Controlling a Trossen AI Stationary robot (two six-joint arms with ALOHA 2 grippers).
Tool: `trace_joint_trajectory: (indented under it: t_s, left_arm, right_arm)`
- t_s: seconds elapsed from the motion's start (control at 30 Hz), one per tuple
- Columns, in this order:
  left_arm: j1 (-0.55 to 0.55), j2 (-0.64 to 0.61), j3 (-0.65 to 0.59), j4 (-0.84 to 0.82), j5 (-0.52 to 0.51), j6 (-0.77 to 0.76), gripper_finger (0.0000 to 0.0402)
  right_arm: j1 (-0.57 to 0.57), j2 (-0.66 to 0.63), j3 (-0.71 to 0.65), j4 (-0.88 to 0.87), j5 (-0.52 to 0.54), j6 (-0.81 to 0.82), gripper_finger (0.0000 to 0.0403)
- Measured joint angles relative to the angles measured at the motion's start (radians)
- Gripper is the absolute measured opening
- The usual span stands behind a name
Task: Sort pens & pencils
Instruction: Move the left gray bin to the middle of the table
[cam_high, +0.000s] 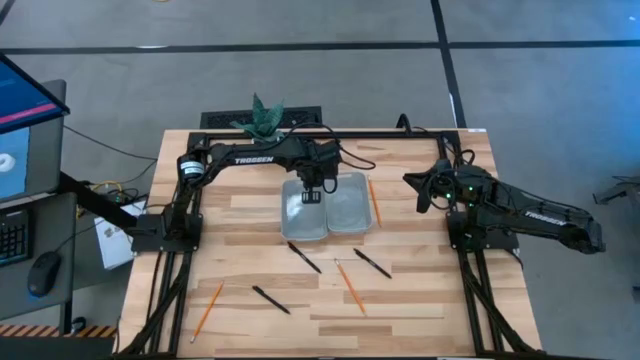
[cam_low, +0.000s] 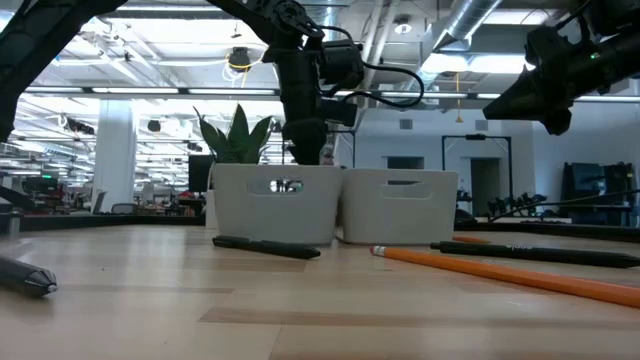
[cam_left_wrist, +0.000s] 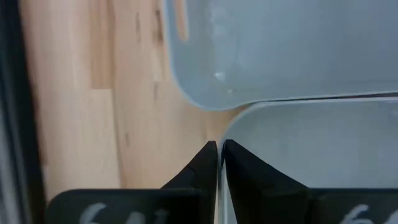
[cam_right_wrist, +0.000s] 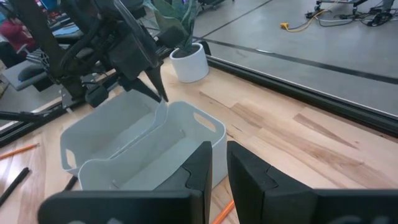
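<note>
Now the left hand (cam_high: 312, 197), fingers closed on the rim, holds one of the bins (cam_high: 329, 210); the nearest pen (cam_high: 304, 258) lies just beyond them, slanting on the bench (cam_high: 420, 300).

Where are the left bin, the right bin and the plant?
left bin (cam_high: 297, 226), high view, bare floor near its front.
right bin (cam_high: 349, 212), high view, middle of its floor.
plant (cam_high: 261, 117), high view, centre of its leaves.
</note>
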Motion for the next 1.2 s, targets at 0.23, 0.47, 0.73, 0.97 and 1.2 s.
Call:
trace_joint_trajectory:
  t_s: [0.23, 0.47, 0.73, 0.97, 1.2]
  left_arm:
    - [0.001, 0.000, 0.000, 0.000, 0.010, -0.021, 0.0021]
    - [0.014, 0.000, 0.000, 0.002, -0.066, -0.032, 0.0028]
    - [0.020, 0.000, 0.000, 0.008, -0.063, -0.056, 0.0048]
    - [0.020, 0.000, 0.000, 0.006, -0.052, -0.054, 0.0049]
    - [0.019, 0.000, 0.000, 0.005, 0.032, -0.038, 0.0080]
  right_arm:
    - [0.000, 0.000, 0.000, 0.000, 0.000, 0.000, 0.0071]
    - [0.000, 0.000, 0.000, 0.000, 0.000, 0.000, 0.0071]
    - [0.000, 0.000, 0.000, 0.000, 0.000, 0.000, 0.0071]
    - [0.000, 0.000, 0.000, 0.000, 0.000, 0.000, 0.0071]
    - [0.000, 0.000, 0.000, 0.000, 0.000, 0.000, 0.0071]
